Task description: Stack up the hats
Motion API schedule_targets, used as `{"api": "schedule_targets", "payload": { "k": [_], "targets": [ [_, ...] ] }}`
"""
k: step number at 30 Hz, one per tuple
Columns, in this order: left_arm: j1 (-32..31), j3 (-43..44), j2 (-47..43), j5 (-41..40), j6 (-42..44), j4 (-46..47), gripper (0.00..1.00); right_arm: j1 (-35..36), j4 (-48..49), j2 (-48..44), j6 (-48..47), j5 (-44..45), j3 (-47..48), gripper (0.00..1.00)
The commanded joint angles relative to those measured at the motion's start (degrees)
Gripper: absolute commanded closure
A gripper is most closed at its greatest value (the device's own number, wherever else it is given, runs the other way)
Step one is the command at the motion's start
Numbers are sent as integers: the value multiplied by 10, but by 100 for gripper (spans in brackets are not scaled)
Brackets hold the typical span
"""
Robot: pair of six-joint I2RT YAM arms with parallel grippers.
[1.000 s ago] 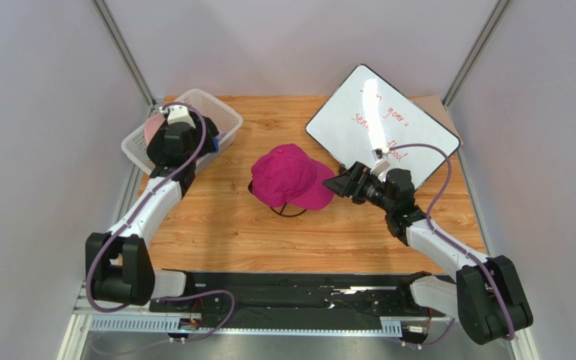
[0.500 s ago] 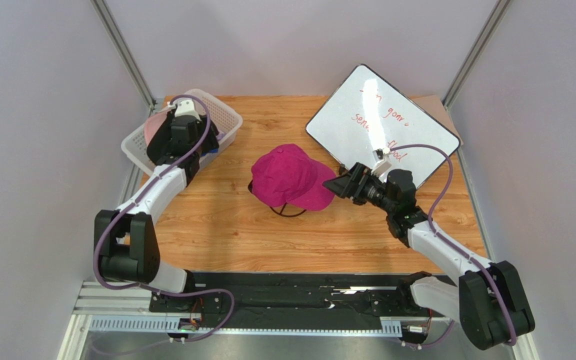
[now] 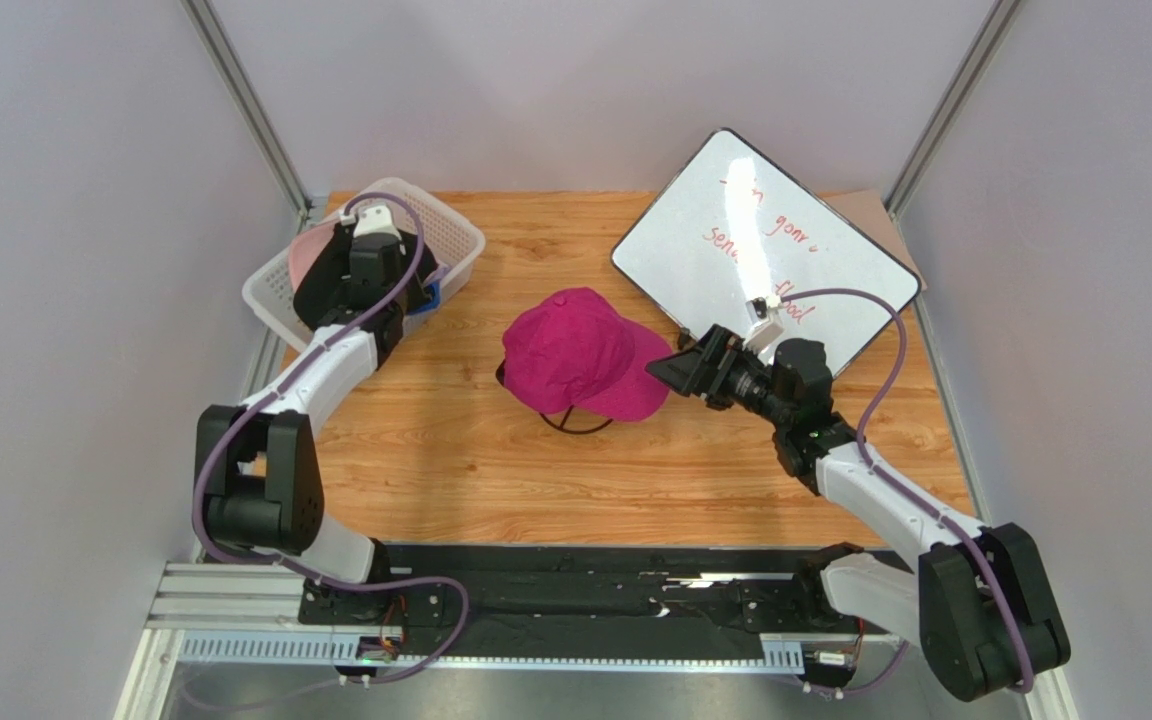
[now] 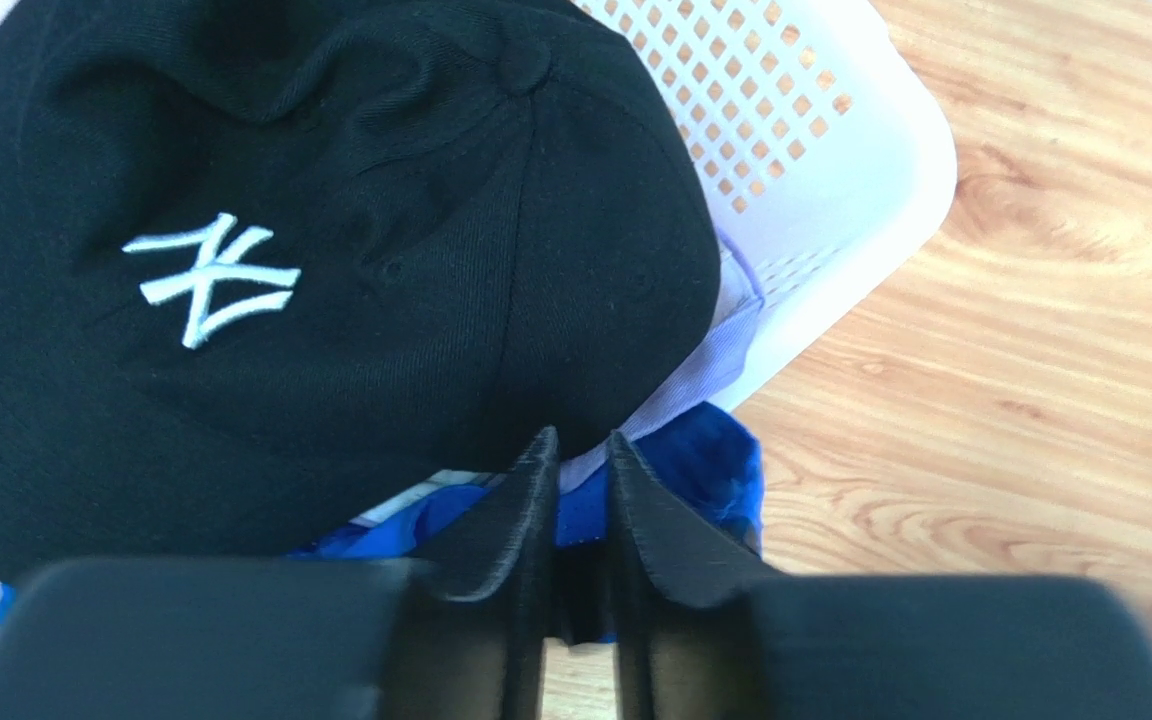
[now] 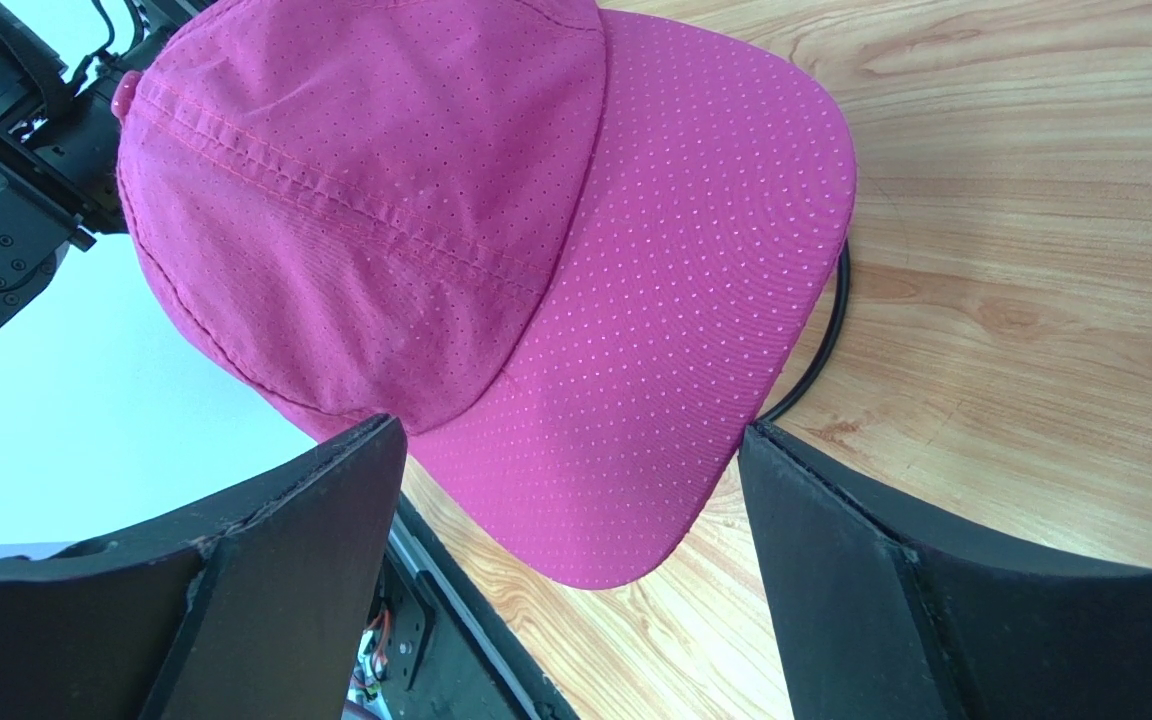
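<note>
The magenta hat [image 3: 579, 353] sits at the table's middle on a black wire stand [image 5: 823, 338]. My right gripper [image 3: 683, 368] is open, and its fingers straddle the magenta hat's [image 5: 462, 225] brim without touching it. In the white basket [image 3: 440, 225] a black hat [image 4: 282, 255] with a white logo lies on top. Under it are a blue hat [image 4: 687, 473] and a lavender hat [image 4: 717, 353], with a pink hat [image 3: 301, 255] behind. My left gripper [image 4: 579, 443] is at the black hat's near edge, jaws almost together. Blue fabric shows through the slit, and a grip cannot be made out.
A whiteboard [image 3: 763, 240] with red writing leans at the back right, just behind the right wrist. The basket [image 4: 868, 135] stands at the table's back left corner, and the blue hat hangs over its rim. Grey walls and frame posts enclose the table.
The left jaws have gone from wide apart to nearly together, and the left wrist has edged farther over the basket. The right arm and the magenta hat have not moved.
</note>
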Motion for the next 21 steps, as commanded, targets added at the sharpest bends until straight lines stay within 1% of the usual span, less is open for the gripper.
{"api": "schedule_targets", "payload": {
  "k": [1, 2, 3, 4, 10, 11, 17, 19, 21],
  "targets": [
    [2, 25, -4, -6, -5, -3, 92, -1, 13, -14, -10, 5, 9, 12],
    [2, 27, -7, -8, -7, -7, 92, -1, 13, -14, -10, 5, 9, 12],
    [2, 27, -17, -9, -7, -7, 98, -2, 13, -14, -10, 5, 9, 12],
    [2, 24, -24, -10, -8, -7, 100, -2, 12, -14, -10, 5, 10, 11],
    [2, 22, -82, -15, -5, -7, 100, -1, 13, -11, -10, 3, 10, 12],
    [2, 22, -92, -15, -4, -21, 100, -1, 13, -11, -10, 3, 10, 12],
    [2, 11, -119, -2, -6, -20, 100, -1, 14, -12, -9, 1, 9, 12],
    [2, 9, -120, 11, 4, -4, 100, -1, 13, -13, -9, 0, 9, 12],
    [3, 22, -98, 27, 27, -7, 99, -1, 13, -13, -8, -1, 9, 12]
  ]
}}
